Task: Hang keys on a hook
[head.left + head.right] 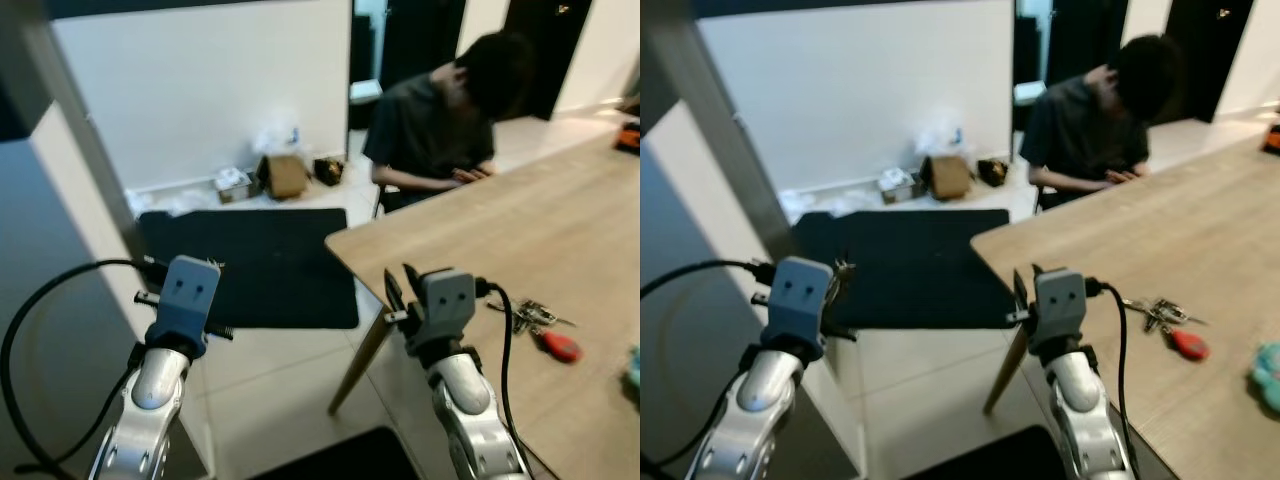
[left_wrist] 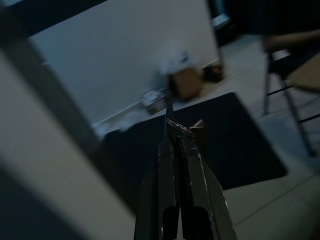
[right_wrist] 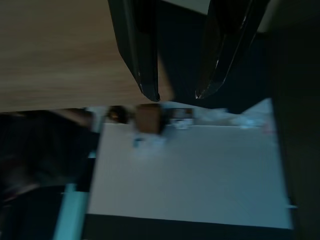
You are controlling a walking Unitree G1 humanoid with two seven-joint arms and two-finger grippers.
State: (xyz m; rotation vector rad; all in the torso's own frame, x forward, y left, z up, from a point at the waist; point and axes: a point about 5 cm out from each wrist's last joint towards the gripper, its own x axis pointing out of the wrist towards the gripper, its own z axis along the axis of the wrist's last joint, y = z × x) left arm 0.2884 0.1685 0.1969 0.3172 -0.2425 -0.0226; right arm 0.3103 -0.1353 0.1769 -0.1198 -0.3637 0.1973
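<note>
My left gripper (image 2: 172, 136) is shut on a small metal key with a ring (image 2: 176, 126). It is held in the air over the black floor mat (image 1: 260, 260), close to a grey wall post on my left. A second bunch of keys with a red fob (image 1: 542, 322) lies on the wooden table (image 1: 520, 230) to my right. My right gripper (image 1: 400, 283) is open and holds nothing. It hovers at the table's near corner, left of that bunch, with its fingertips (image 3: 150, 94) over the table edge.
A person (image 1: 450, 110) sits bent over at the table's far side. A cardboard box (image 1: 285, 175) and small clutter lie along the white wall. A teal object (image 1: 1268, 372) sits at the table's right edge. Tiled floor runs between the mat and the table.
</note>
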